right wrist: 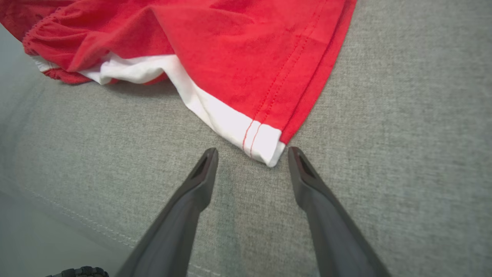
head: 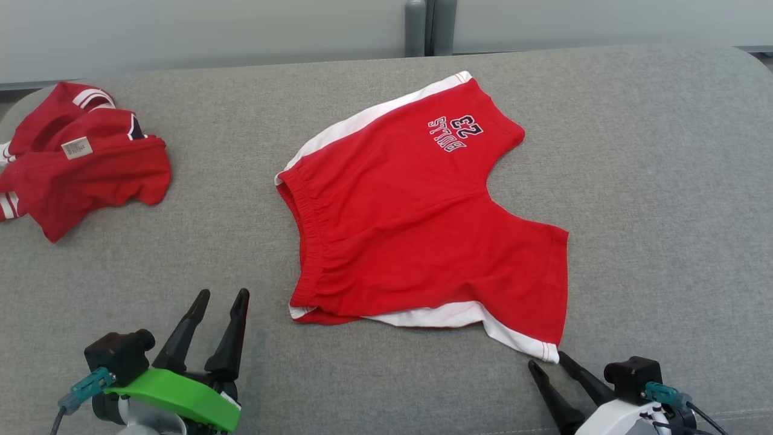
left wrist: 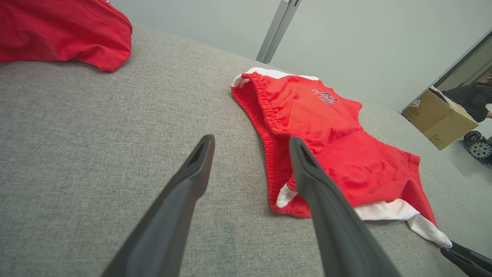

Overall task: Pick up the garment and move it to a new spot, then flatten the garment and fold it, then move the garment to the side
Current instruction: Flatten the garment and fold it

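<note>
Flattening seems in hand: red white-striped cotton shorts (head: 416, 211) lie nearly flat, the right hand (head: 546, 359), spread wide astride their 5 o'clock hem corner (right wrist: 265, 152), must pinch it; left hand (head: 223, 293) wide at 7 o'clock

The left pincer (head: 222, 296) has two long dark fingers (left wrist: 180, 200) that taper to blunt tips, each with a shallow hollow on its inner face. They spring from a bright green shell (head: 175, 396), beside a black camera block (head: 121, 355) with a teal plug (head: 89, 384) and a grey cable (head: 59, 417). The right pincer (head: 546, 361) has the same dark fingers on a white shell (head: 616, 418), with its own black block (head: 631, 373) and teal connector (head: 663, 393).
</note>
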`<state>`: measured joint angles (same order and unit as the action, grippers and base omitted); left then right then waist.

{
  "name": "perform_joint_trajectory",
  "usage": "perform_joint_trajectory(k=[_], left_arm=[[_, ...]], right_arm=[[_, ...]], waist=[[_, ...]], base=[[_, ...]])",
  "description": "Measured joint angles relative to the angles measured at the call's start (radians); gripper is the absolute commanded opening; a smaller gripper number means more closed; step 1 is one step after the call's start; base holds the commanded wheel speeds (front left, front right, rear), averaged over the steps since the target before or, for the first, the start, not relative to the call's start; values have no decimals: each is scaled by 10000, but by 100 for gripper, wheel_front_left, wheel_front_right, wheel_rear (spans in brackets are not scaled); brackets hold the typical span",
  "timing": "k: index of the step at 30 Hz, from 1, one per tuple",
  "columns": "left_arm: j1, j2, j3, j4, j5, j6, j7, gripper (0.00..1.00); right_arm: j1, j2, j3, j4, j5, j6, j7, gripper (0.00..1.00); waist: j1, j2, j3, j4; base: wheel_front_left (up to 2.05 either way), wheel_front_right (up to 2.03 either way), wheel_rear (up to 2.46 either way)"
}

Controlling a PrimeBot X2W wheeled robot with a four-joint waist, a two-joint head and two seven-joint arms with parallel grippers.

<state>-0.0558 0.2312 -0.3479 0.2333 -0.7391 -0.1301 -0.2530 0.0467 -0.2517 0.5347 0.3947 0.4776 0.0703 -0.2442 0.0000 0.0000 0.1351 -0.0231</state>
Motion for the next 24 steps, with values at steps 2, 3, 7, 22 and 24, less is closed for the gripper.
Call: perform_joint_trajectory(k=[2, 3, 7, 22, 24], left_arm=[[22, -15, 138, -151, 61, 0, 0, 100], [42, -15, 199, -196, 88, 2, 0, 100], [245, -25, 290, -278, 134, 29, 0, 100], [671, -199, 878, -759, 422, 75, 0, 100], [672, -228, 867, -798, 516, 75, 0, 100]], right_arm=[[-99, 12, 27, 123, -36, 4, 0, 47], [-158, 21, 33, 192, -36, 21, 2, 48], [-313, 104, 33, 351, -33, 31, 0, 43], [-1070, -736, -8, 755, -232, 249, 253, 0], [-1085, -976, -40, 796, -303, 255, 290, 0]], waist=[[0, 0, 16, 34], [0, 0, 18, 40], [0, 0, 36, 49], [0, 0, 116, -222], [0, 0, 113, -263]], base=[[0, 0, 0], [0, 0, 0], [0, 0, 0], [0, 0, 0], [0, 0, 0]])
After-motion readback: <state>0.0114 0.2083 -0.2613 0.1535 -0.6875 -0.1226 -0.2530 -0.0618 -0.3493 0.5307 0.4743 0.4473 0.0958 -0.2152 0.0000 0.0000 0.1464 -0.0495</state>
